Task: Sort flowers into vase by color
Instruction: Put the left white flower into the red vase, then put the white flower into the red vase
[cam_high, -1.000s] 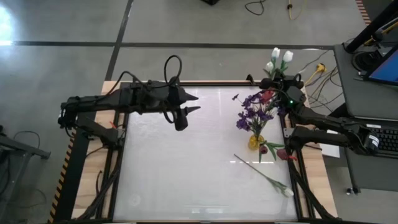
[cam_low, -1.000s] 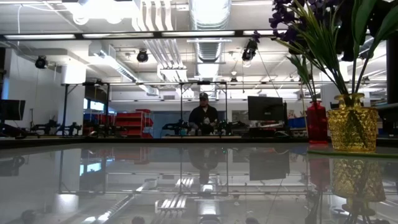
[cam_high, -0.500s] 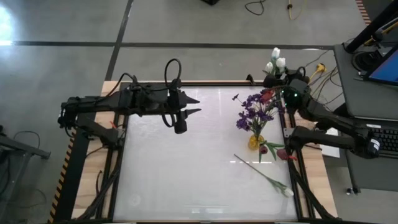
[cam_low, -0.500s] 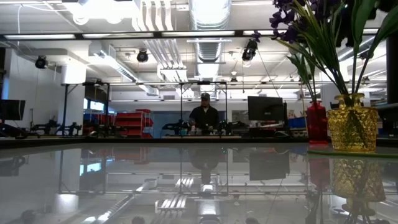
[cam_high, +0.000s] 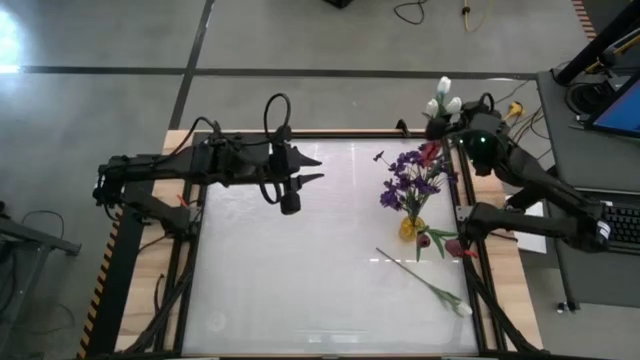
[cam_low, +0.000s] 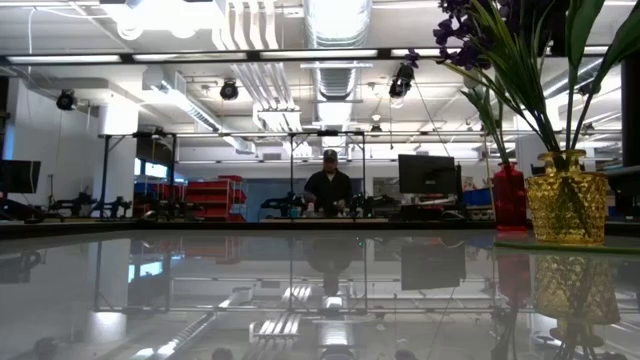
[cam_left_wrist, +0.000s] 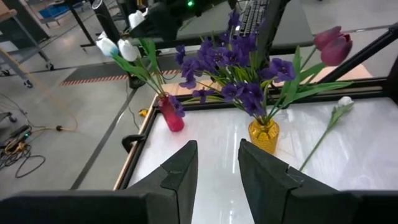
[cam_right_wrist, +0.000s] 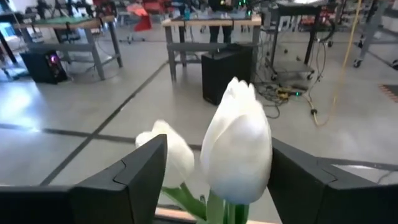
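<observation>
On the left of the high view your left arm reaches in over the table (cam_high: 300, 300), and its gripper (cam_high: 310, 167) hangs above the bare upper-middle of the surface. The left wrist view shows its two fingers (cam_left_wrist: 180, 171) standing a little apart with nothing between them.

Moving right in the high view, you see a small yellow vase (cam_high: 408, 228) right of centre, holding a spray of small purple blossoms (cam_high: 405, 178) on thin green stems with long green leaves; the low view puts the same faceted amber vase at its right edge. Just right of the yellow vase, two dark red buds (cam_high: 432, 240) lie low by the table's right border. Below them, toward the lower right, a single white tulip (cam_high: 461, 309) lies flat on the table, its long green stem running up and left.

At the upper right corner of the table a small red vase (cam_left_wrist: 170, 116) holds white tulip buds (cam_high: 444, 98), smooth, closed and egg-shaped, on green stems. Your right gripper (cam_high: 462, 112) sits at those buds. In the right wrist view its fingers (cam_right_wrist: 134, 177) stand wide on either side of one white bud, with a gap only on its left side, so it looks released rather than clamped.
</observation>
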